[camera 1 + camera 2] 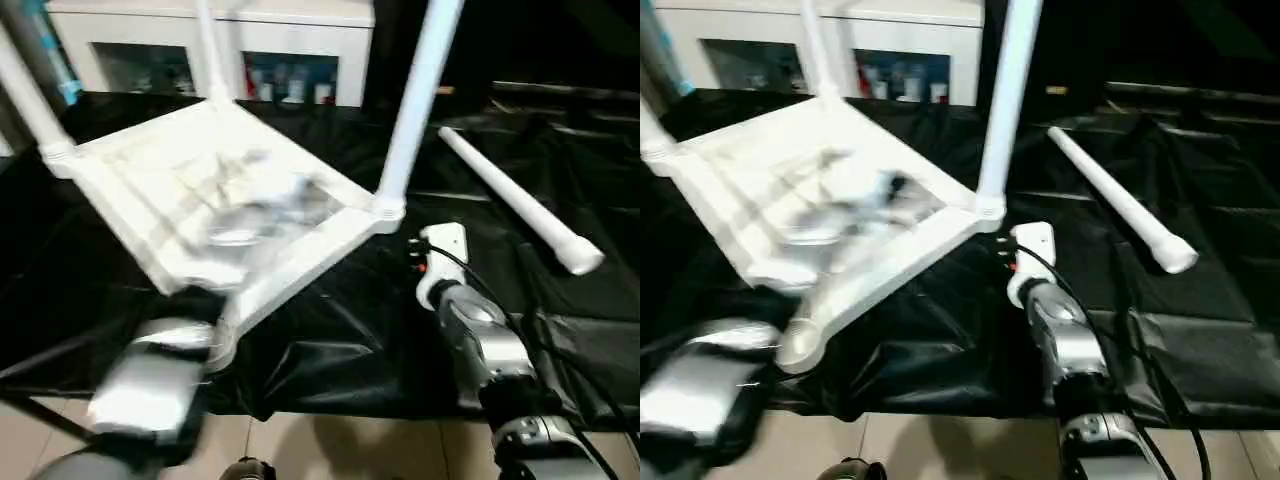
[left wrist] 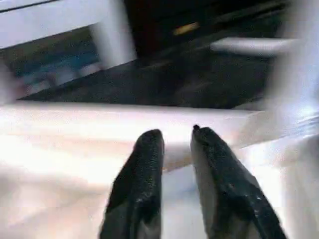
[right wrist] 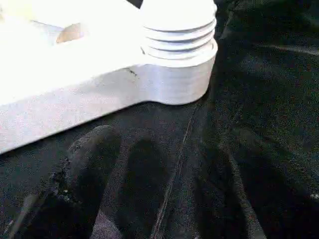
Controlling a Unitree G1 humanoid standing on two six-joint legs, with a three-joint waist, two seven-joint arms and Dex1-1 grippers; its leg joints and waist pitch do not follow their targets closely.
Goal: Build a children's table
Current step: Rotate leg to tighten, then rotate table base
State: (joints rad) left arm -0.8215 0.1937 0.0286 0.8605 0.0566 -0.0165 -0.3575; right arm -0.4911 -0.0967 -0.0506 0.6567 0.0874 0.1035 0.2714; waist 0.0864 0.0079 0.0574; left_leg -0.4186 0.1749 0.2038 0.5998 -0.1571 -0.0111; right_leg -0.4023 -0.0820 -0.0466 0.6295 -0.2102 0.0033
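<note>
The white children's table [image 1: 200,195] lies upside down on the black-covered work table [image 1: 340,340], ribbed underside up. Three white legs stand in its sockets: one at the left [image 1: 25,95], one at the back [image 1: 208,50], one at the right corner [image 1: 415,100]. A fourth leg [image 1: 515,200] lies loose on the cloth to the right. My left gripper [image 2: 177,137] is moving fast above the tabletop, narrowly open with nothing between its fingers. My right gripper [image 3: 154,199] rests low on the cloth just before the right corner socket [image 3: 174,74], open and empty.
A white cabinet [image 1: 220,45] with glass fronts stands behind the work table. The work table's front edge [image 1: 330,410] runs just ahead of my forearms, with tiled floor below it. A black cable [image 1: 500,310] trails along my right forearm.
</note>
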